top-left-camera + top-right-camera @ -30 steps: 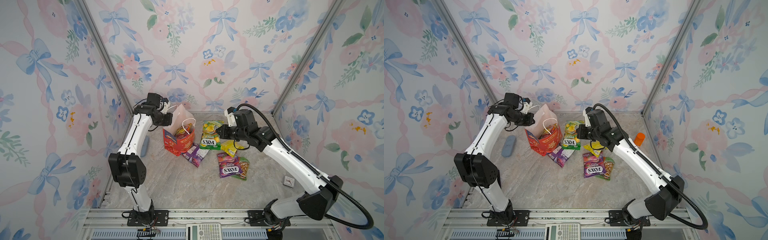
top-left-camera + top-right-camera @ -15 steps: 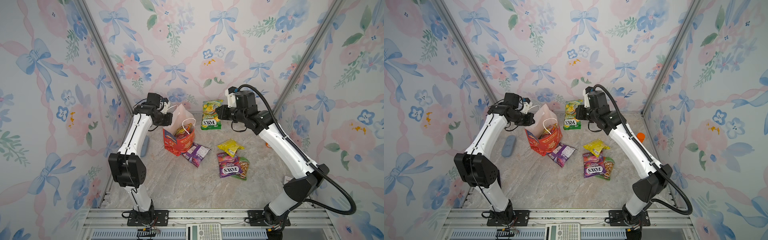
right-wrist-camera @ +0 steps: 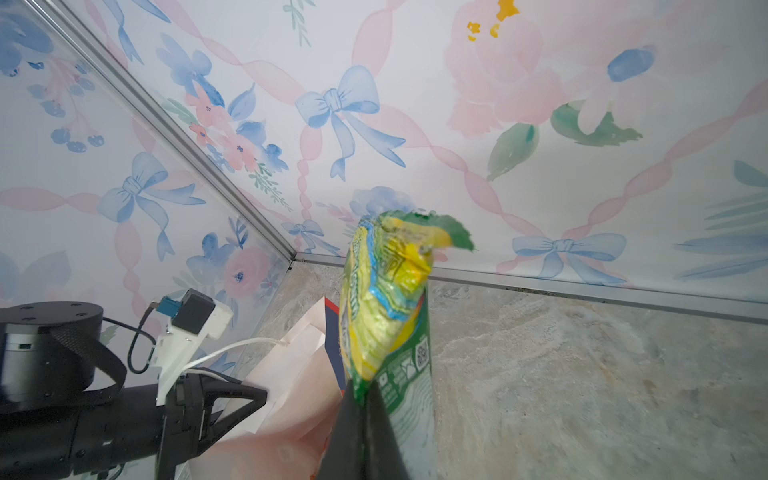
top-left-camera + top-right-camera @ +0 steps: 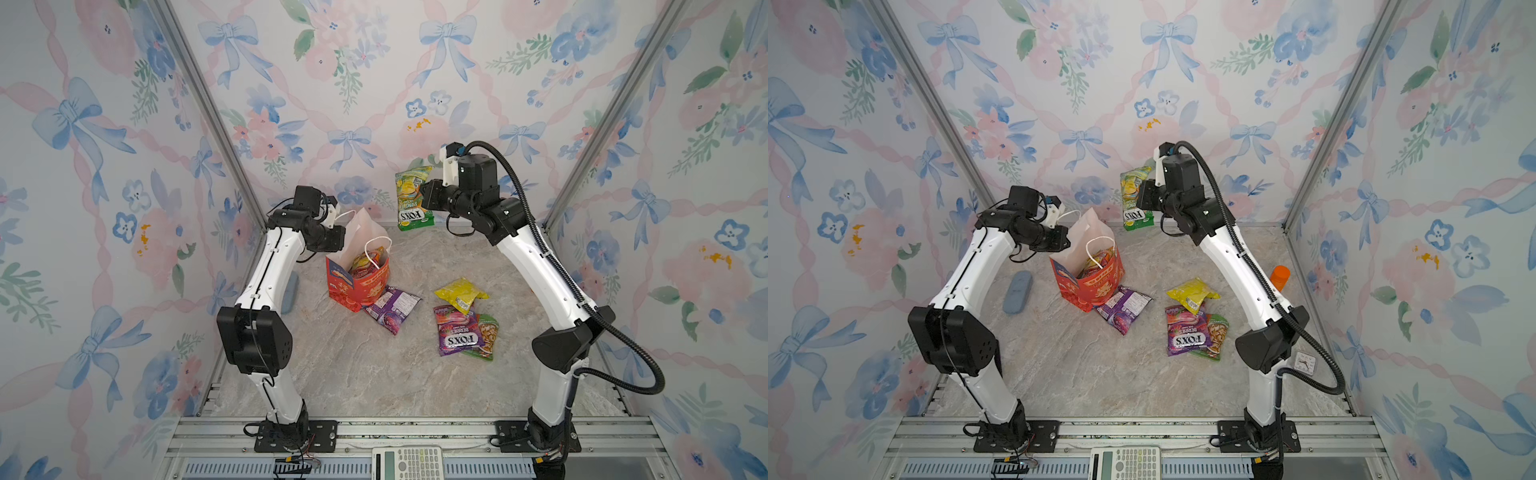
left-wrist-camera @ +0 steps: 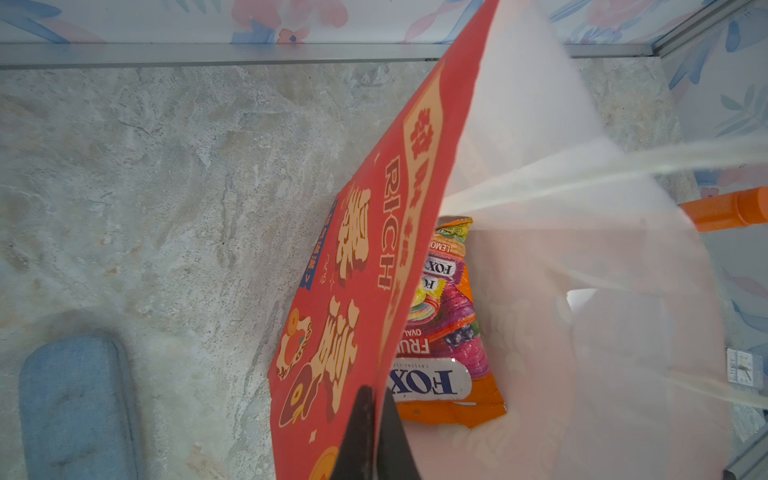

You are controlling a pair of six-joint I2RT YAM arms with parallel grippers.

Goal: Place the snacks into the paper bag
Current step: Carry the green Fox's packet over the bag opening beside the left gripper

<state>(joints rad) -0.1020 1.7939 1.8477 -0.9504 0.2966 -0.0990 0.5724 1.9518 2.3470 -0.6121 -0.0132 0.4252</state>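
The red paper bag (image 4: 358, 289) (image 4: 1090, 289) stands open at the back left, with a FOX'S packet (image 5: 444, 324) inside. My left gripper (image 5: 372, 409) is shut on the bag's rim and holds the pale pink mouth open. My right gripper (image 3: 363, 399) (image 4: 424, 198) is shut on a green FOX'S snack packet (image 4: 411, 199) (image 3: 386, 299), which hangs in the air right of and above the bag. On the table lie a purple packet (image 4: 390, 307) against the bag, a yellow one (image 4: 459, 293), a purple FOX'S one (image 4: 455, 330) and a green one (image 4: 484, 336).
An orange bottle (image 4: 1280, 277) stands by the right wall behind my right arm. A blue-grey flat object (image 4: 1017, 291) lies left of the bag. A small clock (image 4: 1304, 362) sits at the right edge, a calculator (image 4: 406, 459) on the front rail.
My right gripper has lifted the green packet off the table and carried it up and back, nearer the rear wall. The left arm and the bag have stayed put.
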